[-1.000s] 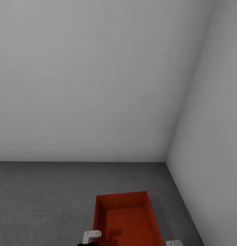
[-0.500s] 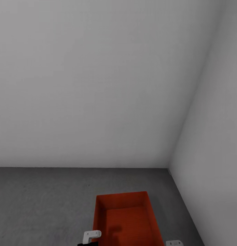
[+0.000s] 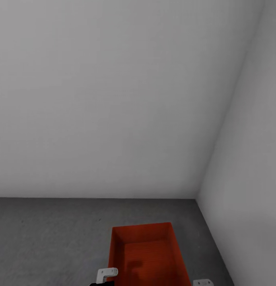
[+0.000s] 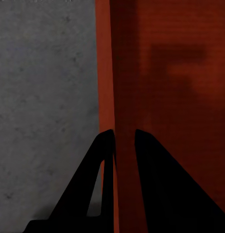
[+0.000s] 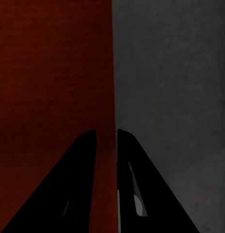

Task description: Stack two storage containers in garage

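Observation:
One orange-red storage container [image 3: 148, 254] hangs low at the bottom of the head view, open side up and empty, above the garage's dark grey floor [image 3: 54, 238]. My left gripper [image 4: 123, 133] is shut on the container's [image 4: 170, 73] left long wall, one finger inside and one outside. On the opposite long wall of the container [image 5: 54, 63], my right gripper [image 5: 106, 132] is shut in the same way. White wrist parts of the left arm [image 3: 107, 273] and right arm [image 3: 203, 283] show at the container's near corners.
Two plain pale grey walls meet in a corner [image 3: 197, 194] ahead and to the right. The back wall [image 3: 114, 99] spans the view, and the right wall [image 3: 249, 178] runs close beside the container. Speckled floor [image 4: 44, 73] stretches to the left.
The whole picture has shifted: the line where wall meets floor sits lower and the corner has drifted right. The container keeps its place between both grippers.

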